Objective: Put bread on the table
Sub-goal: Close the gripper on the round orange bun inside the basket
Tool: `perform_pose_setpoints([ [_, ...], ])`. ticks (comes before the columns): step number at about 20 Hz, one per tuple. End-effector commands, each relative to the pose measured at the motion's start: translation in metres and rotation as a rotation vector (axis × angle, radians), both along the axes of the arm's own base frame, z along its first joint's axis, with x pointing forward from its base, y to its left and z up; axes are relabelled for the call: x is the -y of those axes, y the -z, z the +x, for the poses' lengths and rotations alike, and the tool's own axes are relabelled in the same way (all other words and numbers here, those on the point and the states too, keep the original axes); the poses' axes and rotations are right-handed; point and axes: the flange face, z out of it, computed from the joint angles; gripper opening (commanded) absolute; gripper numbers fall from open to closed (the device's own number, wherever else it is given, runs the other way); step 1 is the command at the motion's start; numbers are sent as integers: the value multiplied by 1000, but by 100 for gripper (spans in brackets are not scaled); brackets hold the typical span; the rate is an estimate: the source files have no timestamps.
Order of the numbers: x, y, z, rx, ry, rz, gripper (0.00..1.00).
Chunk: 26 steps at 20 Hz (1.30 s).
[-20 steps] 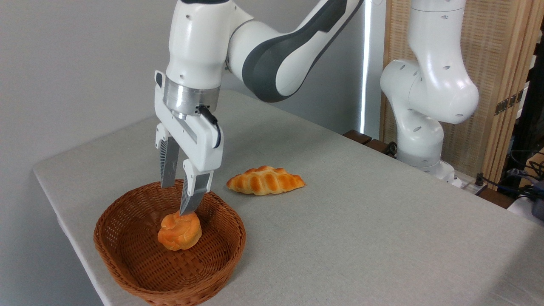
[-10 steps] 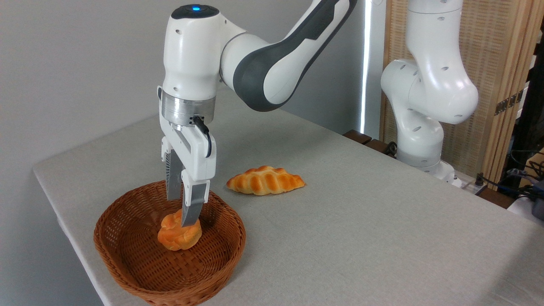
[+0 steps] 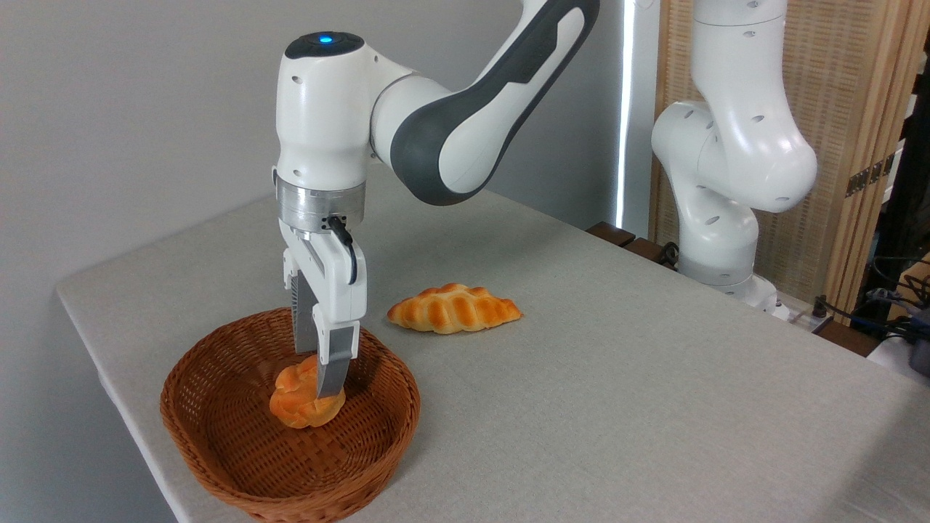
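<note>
End effector (image 3: 320,378) lower, straddling bread (image 3: 301,399)

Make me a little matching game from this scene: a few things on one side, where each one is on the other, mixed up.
Things:
1. bun
2. loaf
3. basket
4. gripper

Places:
A. lying on the bare table, right of the basket
B. near the table's front left edge
C. inside the basket
D. lowered over the bun, one finger in front of it

Pairs: 1-C, 2-A, 3-B, 4-D

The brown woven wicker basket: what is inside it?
One small round orange-golden bun lies in the brown woven wicker basket, with the gripper lowered around it. The near finger covers part of the bun's top.
</note>
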Motion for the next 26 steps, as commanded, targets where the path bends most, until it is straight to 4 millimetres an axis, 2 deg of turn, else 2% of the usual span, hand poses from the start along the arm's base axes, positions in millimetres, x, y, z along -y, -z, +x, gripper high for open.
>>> perform_pose_setpoints([
  [1,0,0,-2,26,41,20,100],
  [5,-2,6,-3,21,93,35,100],
  [17,0,15,1,45,87,32,98],
  [19,1,15,1,45,89,31,93],
  [23,3,15,0,42,82,21,68],
  [26,3,15,0,41,79,20,58],
])
